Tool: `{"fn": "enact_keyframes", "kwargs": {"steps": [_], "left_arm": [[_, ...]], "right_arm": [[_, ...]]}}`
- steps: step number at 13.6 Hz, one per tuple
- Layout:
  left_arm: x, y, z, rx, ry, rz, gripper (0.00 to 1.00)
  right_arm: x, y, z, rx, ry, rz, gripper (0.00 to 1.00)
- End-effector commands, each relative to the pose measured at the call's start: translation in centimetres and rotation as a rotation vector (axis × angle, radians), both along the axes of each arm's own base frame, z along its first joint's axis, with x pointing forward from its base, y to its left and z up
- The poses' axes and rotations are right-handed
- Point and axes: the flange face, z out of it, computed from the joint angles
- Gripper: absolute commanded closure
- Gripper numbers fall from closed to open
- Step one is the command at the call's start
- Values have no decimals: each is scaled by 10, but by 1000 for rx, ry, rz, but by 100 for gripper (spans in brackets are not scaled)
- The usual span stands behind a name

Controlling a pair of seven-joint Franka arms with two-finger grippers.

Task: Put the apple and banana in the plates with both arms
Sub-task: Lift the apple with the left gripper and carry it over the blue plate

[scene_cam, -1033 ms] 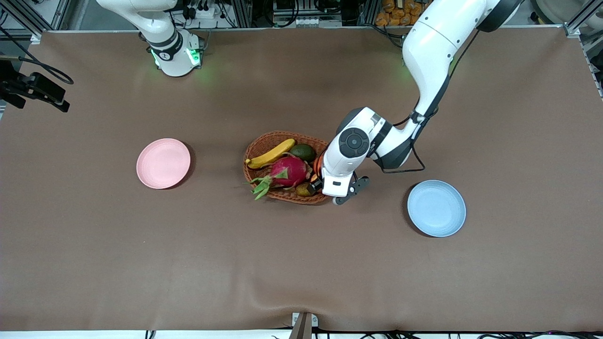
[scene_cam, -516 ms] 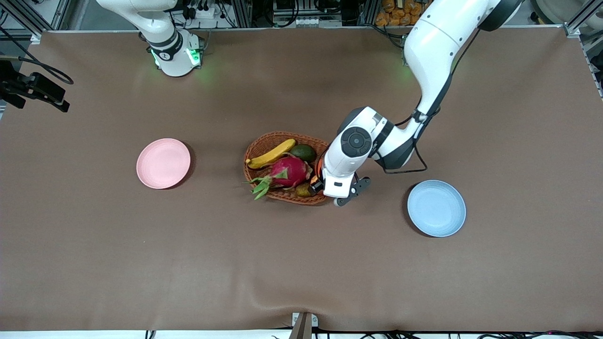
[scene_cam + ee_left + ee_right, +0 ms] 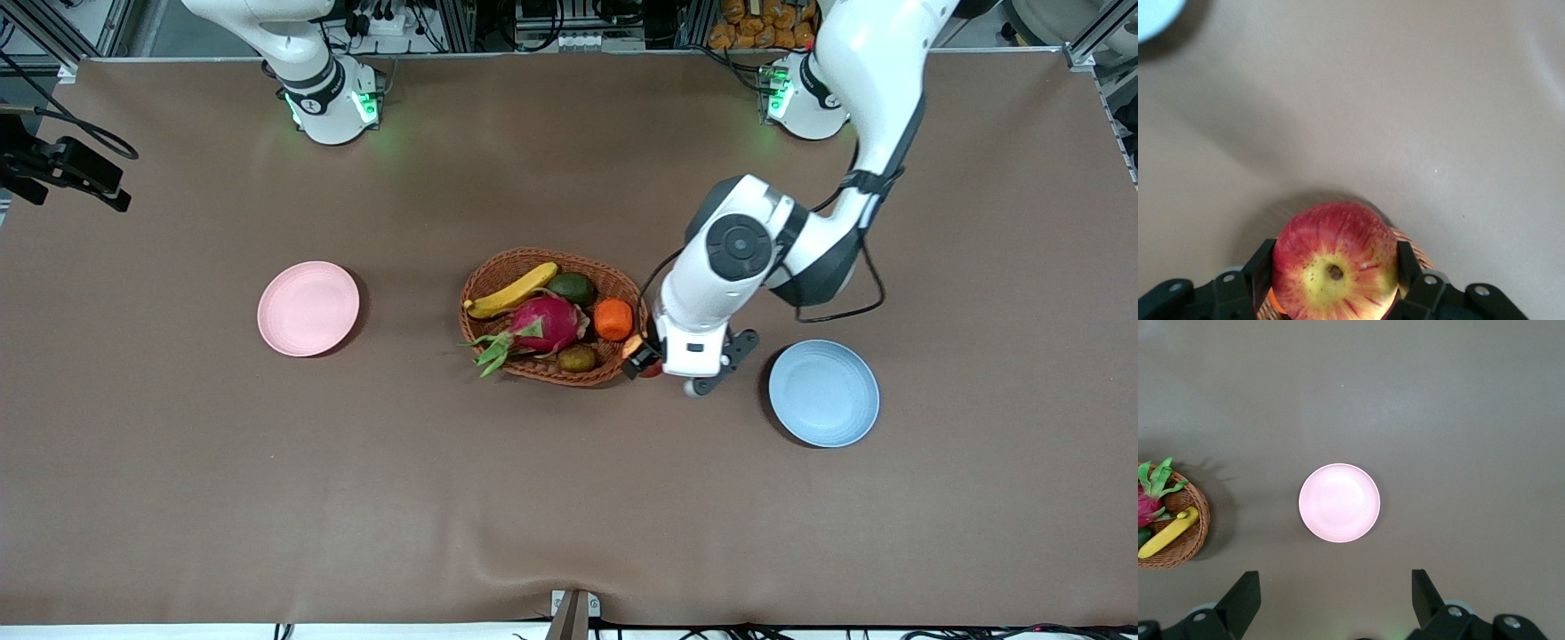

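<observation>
My left gripper (image 3: pixel 642 360) is shut on the red and yellow apple (image 3: pixel 1335 263), one black finger (image 3: pixel 1263 270) on each side. It hangs just past the wicker basket's rim (image 3: pixel 533 252), on the side toward the pale blue plate (image 3: pixel 823 392). Only a sliver of the apple (image 3: pixel 650 369) shows in the front view. The yellow banana (image 3: pixel 511 291) lies in the basket. The pale pink plate (image 3: pixel 308 308) sits toward the right arm's end. My right gripper (image 3: pixel 1335 600) waits open high over the table, looking down on the pink plate (image 3: pixel 1339 502).
In the basket beside the banana lie a magenta dragon fruit (image 3: pixel 542 324), an orange (image 3: pixel 613 319), a dark green avocado (image 3: pixel 572 287) and a small brown fruit (image 3: pixel 577 357). My black right gripper (image 3: pixel 62 169) juts in at the right arm's end of the table.
My left arm has risen and swung from over the basket toward the blue plate with the apple in its grip. The orange, hidden before, now shows. The right arm has not moved.
</observation>
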Motion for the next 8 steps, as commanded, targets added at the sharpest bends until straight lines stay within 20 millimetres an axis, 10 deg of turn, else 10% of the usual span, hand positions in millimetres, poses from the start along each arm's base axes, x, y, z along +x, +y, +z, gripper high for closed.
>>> {"fn": "enact_keyframes", "kwargs": {"steps": [1, 8], "left_arm": [[9, 42, 24, 31, 5, -30, 100], [42, 178, 27, 71, 90, -222, 100]], "right_arm": [[2, -4, 3, 1, 1, 3, 0], [3, 0, 2, 1, 1, 9, 0]]}}
